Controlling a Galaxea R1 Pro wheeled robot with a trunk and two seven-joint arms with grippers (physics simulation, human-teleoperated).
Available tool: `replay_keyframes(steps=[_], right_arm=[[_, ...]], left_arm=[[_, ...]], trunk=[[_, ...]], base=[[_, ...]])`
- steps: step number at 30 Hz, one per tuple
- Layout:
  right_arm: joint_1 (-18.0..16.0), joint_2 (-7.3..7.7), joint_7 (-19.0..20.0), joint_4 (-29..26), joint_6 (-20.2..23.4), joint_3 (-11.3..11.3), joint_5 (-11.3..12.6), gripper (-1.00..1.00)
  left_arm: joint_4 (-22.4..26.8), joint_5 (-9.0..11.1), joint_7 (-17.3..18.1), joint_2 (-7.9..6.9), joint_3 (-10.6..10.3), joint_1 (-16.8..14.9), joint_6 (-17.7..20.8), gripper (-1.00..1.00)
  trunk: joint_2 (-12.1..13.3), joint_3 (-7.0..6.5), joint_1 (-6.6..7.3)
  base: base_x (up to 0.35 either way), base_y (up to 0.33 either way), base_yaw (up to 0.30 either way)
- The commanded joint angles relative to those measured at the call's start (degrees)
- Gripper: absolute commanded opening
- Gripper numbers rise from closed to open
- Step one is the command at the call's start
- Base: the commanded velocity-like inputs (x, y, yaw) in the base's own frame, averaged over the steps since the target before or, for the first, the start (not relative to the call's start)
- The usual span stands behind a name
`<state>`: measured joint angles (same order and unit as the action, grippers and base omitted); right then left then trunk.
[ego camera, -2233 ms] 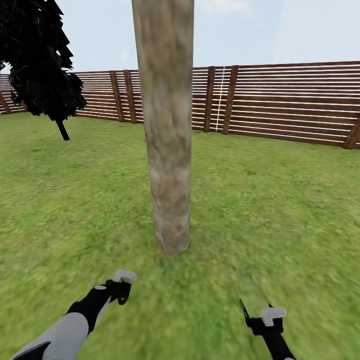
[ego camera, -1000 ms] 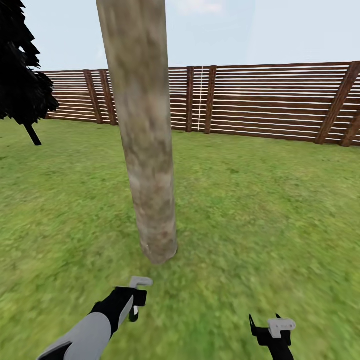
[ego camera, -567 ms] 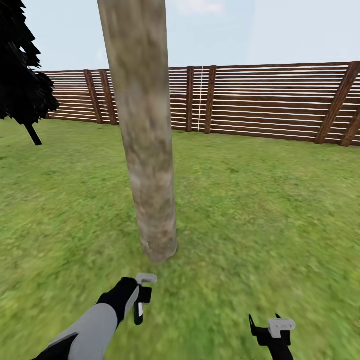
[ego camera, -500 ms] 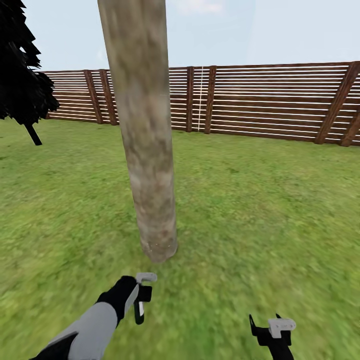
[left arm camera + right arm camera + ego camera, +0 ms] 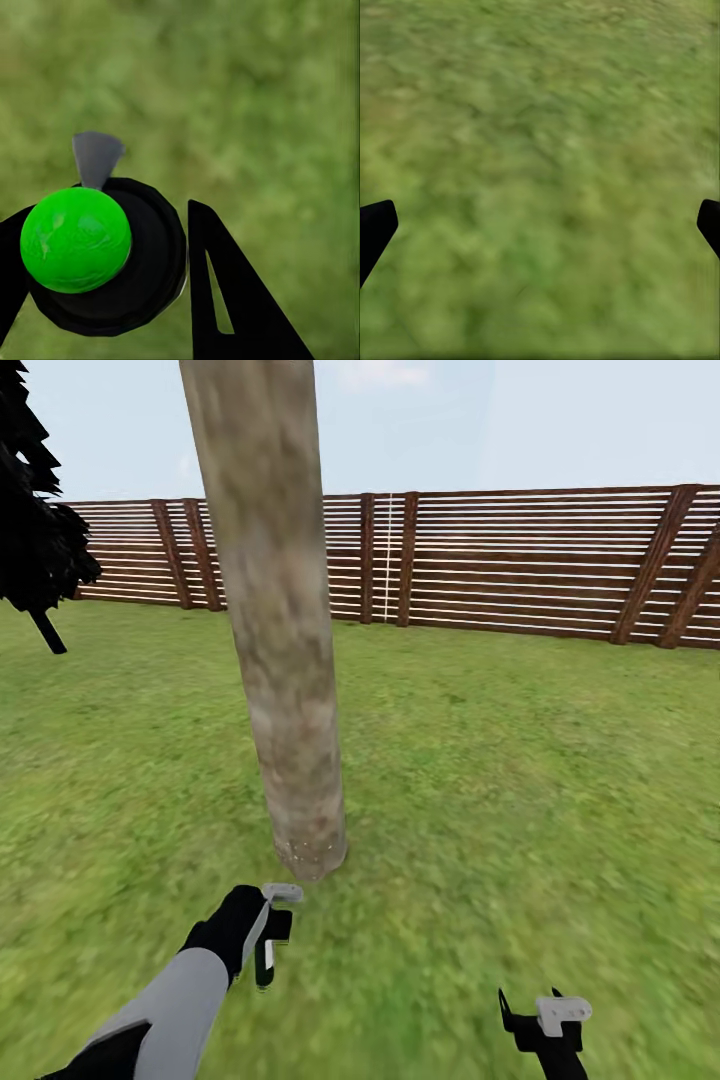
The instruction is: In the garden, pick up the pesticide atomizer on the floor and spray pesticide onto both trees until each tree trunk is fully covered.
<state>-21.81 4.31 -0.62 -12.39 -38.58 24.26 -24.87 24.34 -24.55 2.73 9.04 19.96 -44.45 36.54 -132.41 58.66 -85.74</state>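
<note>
One thick tree trunk (image 5: 285, 650) stands on the lawn, and one dark leafy tree (image 5: 35, 530) shows at the far edge. One slatted wooden fence (image 5: 520, 565) runs across the back, with six brown posts countable along it. Two grippers show, the left gripper (image 5: 272, 925) and the right gripper (image 5: 545, 1020), and one pesticide atomizer (image 5: 105, 259) with one bright green cap.

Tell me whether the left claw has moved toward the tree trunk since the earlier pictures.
Yes. The left claw, shut on the spray bottle, has moved up and right in the head view, ending nearer the foot of the tree trunk.
</note>
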Motion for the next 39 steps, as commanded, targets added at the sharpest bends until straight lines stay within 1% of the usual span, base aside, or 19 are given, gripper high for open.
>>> replay_keyframes(steps=[1, 4, 6, 8, 10, 12, 14, 18, 19, 21, 23, 25, 27, 30, 32, 33, 34, 36, 39], right_arm=[[-0.02, 0.0, 0.0, 0.0, 0.0, 0.0, 0.0, 1.0], [-0.02, 0.0, 0.0, 0.01, 0.0, 0.0, 0.0, 1.0], [-0.02, 0.0, 0.0, 0.01, 0.0, 0.0, 0.0, 1.0], [-0.01, 0.0, 0.0, 0.01, 0.0, 0.0, 0.0, 1.0], [0.0, 0.0, 0.0, 0.03, 0.0, 0.0, 0.0, 1.0], [-0.01, 0.0, 0.0, 0.03, 0.0, 0.0, 0.0, 1.0], [-0.01, 0.0, 0.0, 0.06, 0.0, 0.0, 0.0, 1.0], [-0.01, 0.0, 0.0, 0.09, 0.0, 0.0, 0.0, 1.0], [-0.02, 0.0, 0.0, 0.09, 0.0, 0.0, 0.0, 1.0], [-0.01, 0.0, 0.0, 0.09, 0.0, 0.0, 0.0, 1.0], [-0.02, 0.0, 0.0, 0.09, 0.0, 0.0, 0.0, 1.0], [-0.02, 0.0, 0.0, 0.08, 0.0, 0.0, 0.0, 1.0], [-0.03, 0.0, 0.0, 0.09, 0.0, 0.0, 0.0, 1.0], [-0.03, 0.0, 0.0, 0.09, 0.0, 0.0, 0.0, 1.0], [-0.06, 0.0, 0.0, 0.09, 0.0, 0.0, 0.0, 1.0], [-0.05, 0.0, 0.0, 0.09, 0.0, 0.0, 0.0, 1.0], [-0.06, 0.0, 0.0, 0.09, 0.0, 0.0, 0.0, 1.0], [-0.02, 0.0, 0.0, 0.09, 0.0, 0.0, 0.0, 1.0], [-0.02, 0.0, 0.08, 0.09, 0.0, 0.0, -0.01, 1.0]], left_arm=[[0.06, -0.01, 0.0, -0.16, -0.14, -0.23, 0.01, -1.0], [0.16, -0.18, 0.07, -1.05, -0.56, -0.47, 0.12, -1.0], [0.18, -0.1, 0.11, -2.2, -0.55, -0.46, 1.08, -1.0], [0.14, -0.07, 0.15, -2.27, -0.75, -0.42, 1.55, -1.0], [0.05, 0.0, 0.29, -1.69, -3.34, -0.28, 1.71, -1.0], [0.02, 0.05, 2.29, -0.76, -6.61, -0.09, 1.77, -1.0], [0.07, 0.0, 5.43, -0.46, -7.98, -0.15, 1.83, -1.0], [1.25, 0.03, 6.4, -1.8, -8.07, -0.48, 2.3, -1.0], [3.5, 0.13, 6.47, -3.09, -7.97, -0.47, 3.73, -1.0], [6.23, 0.14, 6.49, -3.72, -8.05, -0.17, 5.37, -1.0], [7.75, 0.12, 6.5, -3.19, -8.22, 0.11, 5.92, -1.0], [8.25, 0.12, 6.5, -0.99, -8.26, 0.15, 6.08, -1.0], [8.39, 0.11, 6.5, -0.21, -8.56, -0.03, 6.02, -1.0], [8.63, 0.11, 6.5, -0.64, -8.91, -0.48, 6.15, -1.0], [10.94, 0.0, 6.5, -1.43, -8.73, -0.53, 6.53, -1.0], [12.35, 0.07, 6.5, -2.11, -8.66, -0.54, 7.4, -1.0], [14.2, 0.16, 6.5, -2.77, -8.63, -0.56, 10.09, -1.0], [15.99, 0.19, 6.5, -2.32, -8.93, -0.55, 13.12, -1.0], [17.47, 0.24, 6.56, 0.18, -9.13, -0.64, 14.4, -1.0]], trunk=[[0.0, 0.0, 0.0], [0.0, 0.0, 0.0], [0.0, 0.0, 0.0], [0.0, 0.0, 0.0], [0.0, 0.0, 0.0], [0.0, 0.0, 0.0], [0.0, 0.0, 0.0], [0.0, 0.0, 0.0], [0.0, 0.0, 0.0], [0.0, 0.0, 0.0], [0.0, 0.0, 0.0], [0.0, 0.0, 0.0], [0.0, 0.0, 0.0], [0.0, 0.0, 0.0], [0.0, 0.0, 0.0], [0.0, 0.0, 0.0], [0.0, 0.0, 0.0], [0.0, 0.0, 0.0], [0.0, 0.0, 0.0]], base=[[-0.003, 0.001, -0.001], [-0.001, 0.0, 0.0], [0.0, 0.0, 0.0], [0.0, 0.0, 0.0], [0.0, 0.0, 0.0], [0.0, 0.0, 0.0], [0.0, 0.0, 0.0], [0.0, 0.0, 0.0], [0.0, 0.0, 0.0], [0.0, 0.0, 0.0], [0.0, 0.0, 0.0], [-0.1, 0.0, 0.0], [-0.261, 0.0, 0.0], [-0.073, 0.0, 0.0], [-0.008, 0.0, 0.0], [-0.003, 0.0, 0.0], [-0.001, 0.0, 0.0], [0.0, 0.0, 0.0], [0.0, 0.0, 0.0]])
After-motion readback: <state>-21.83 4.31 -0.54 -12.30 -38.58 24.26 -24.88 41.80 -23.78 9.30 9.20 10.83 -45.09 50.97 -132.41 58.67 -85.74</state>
